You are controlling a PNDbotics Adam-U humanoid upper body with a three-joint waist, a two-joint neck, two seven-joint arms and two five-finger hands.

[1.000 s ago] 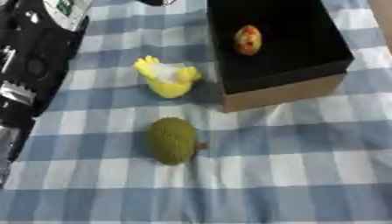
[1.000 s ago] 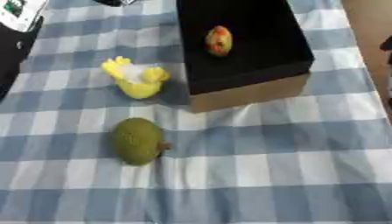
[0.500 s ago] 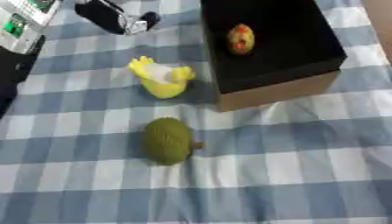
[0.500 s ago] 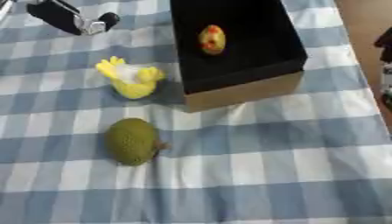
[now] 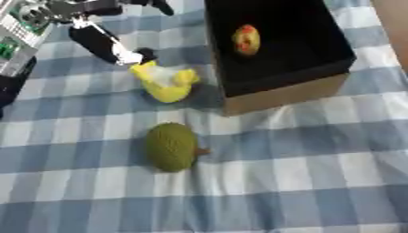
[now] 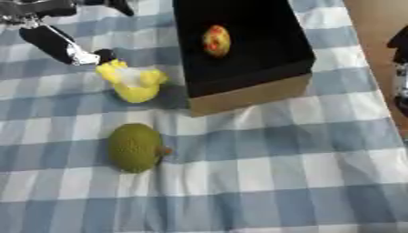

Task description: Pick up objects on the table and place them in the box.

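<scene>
Blue-and-white checked cloth (image 5: 303, 159) covers the counter. At 1 o'clock sits a black box (image 5: 275, 45) holding one red-and-yellow fruit (image 5: 246, 39). Just beside its left wall lies a yellow toy (image 5: 165, 83); a green fruit (image 5: 170, 146) lies near centre. From 11 o'clock the left hand (image 5: 95, 34) reaches in, fingers spread, one fingertip above the toy. At the 3 o'clock edge a dark part of the right hand (image 6: 398, 54) shows; its fingers cannot be told.
</scene>
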